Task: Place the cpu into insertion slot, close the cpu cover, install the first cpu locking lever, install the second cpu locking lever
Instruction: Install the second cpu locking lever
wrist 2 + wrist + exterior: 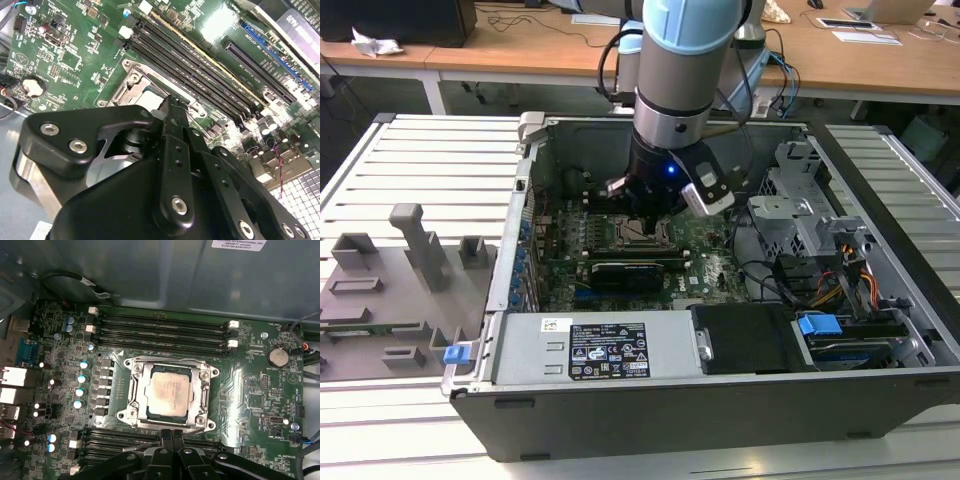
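Already cpu point(169, 392) sits socketed; hand point(172, 436) beside.

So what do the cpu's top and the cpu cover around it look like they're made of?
The cpu top looks like dull, silvery metal, pale and matte with faint marks. The cpu cover framing it looks like brighter bare metal, probably stamped steel: its edges catch glints and it has pressed corners. Both are judged from sheen alone. The gripper sits at the cover's edge.

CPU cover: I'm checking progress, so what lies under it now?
Through the cpu cover's window the cpu's silvery top shows. The insertion slot beneath is covered.
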Available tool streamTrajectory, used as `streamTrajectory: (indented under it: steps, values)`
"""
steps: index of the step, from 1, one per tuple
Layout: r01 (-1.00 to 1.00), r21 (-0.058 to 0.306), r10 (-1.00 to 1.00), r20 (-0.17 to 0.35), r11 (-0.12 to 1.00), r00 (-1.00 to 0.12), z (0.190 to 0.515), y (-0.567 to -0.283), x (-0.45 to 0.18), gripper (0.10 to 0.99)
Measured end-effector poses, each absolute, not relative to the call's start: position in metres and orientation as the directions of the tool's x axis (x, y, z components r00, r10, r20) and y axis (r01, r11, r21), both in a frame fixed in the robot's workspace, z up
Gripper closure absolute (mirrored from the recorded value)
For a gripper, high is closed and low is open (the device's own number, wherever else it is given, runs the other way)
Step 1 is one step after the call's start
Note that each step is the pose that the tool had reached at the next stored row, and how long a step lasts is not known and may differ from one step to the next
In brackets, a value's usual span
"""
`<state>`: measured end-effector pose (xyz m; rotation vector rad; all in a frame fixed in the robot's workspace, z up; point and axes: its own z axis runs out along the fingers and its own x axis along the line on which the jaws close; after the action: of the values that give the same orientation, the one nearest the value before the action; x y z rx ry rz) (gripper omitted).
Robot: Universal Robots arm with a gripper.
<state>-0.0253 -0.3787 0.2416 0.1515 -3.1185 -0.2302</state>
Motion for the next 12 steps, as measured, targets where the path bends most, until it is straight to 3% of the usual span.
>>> streamTrajectory:
  steps: [12]
  values:
    - [-0.095, 0.151, -0.097, 0.004, 0.984, -0.995, 0.222, -0.381, -0.044, 0.980]
